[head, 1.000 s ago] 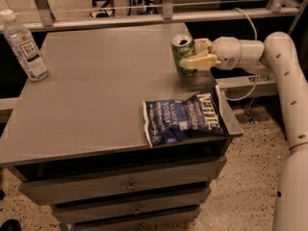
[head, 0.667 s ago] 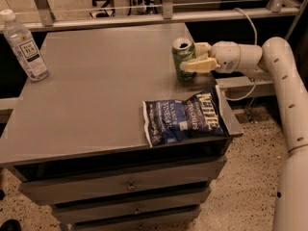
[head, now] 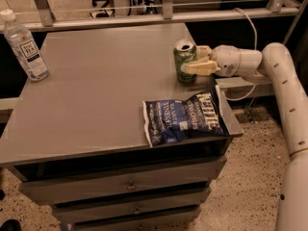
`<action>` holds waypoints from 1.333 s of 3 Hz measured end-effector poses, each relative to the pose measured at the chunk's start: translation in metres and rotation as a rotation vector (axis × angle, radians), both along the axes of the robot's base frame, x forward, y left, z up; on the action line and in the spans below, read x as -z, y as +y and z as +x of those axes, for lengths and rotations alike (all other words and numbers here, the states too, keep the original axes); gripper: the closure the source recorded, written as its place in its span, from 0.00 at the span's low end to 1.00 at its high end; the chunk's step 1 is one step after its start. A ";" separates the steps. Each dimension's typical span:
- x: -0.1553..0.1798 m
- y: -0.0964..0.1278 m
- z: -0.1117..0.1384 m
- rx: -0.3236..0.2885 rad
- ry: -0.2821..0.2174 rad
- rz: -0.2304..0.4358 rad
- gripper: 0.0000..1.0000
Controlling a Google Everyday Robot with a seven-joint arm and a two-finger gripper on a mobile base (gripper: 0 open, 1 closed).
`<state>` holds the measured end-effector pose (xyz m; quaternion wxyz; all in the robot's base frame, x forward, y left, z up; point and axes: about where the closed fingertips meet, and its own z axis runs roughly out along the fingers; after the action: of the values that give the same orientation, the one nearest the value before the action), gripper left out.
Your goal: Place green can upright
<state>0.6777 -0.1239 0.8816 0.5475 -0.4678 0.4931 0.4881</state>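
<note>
The green can (head: 183,61) stands upright on the grey table top (head: 106,90) near its right edge, silver top up. My gripper (head: 192,59) reaches in from the right at can height. Its cream fingers (head: 201,68) straddle the can's right side, one in front and one behind, and are opening. The white arm (head: 284,81) curves away to the right.
A blue chip bag (head: 185,118) lies flat near the front right corner, just in front of the can. A clear water bottle (head: 25,45) stands at the far left edge. A metal rail runs behind the table. Drawers sit below the top.
The can and gripper have come down slightly together; the can's base now rests on the table top. The bag and bottle have not moved.
</note>
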 end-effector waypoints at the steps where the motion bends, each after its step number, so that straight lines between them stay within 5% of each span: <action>1: 0.004 -0.002 0.000 0.004 0.010 0.001 0.39; 3: 0.006 -0.005 -0.004 0.011 0.019 -0.011 0.00; 4: 0.006 -0.005 -0.004 0.011 0.019 -0.011 0.00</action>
<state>0.6737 -0.1288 0.8759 0.5431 -0.4634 0.5035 0.4866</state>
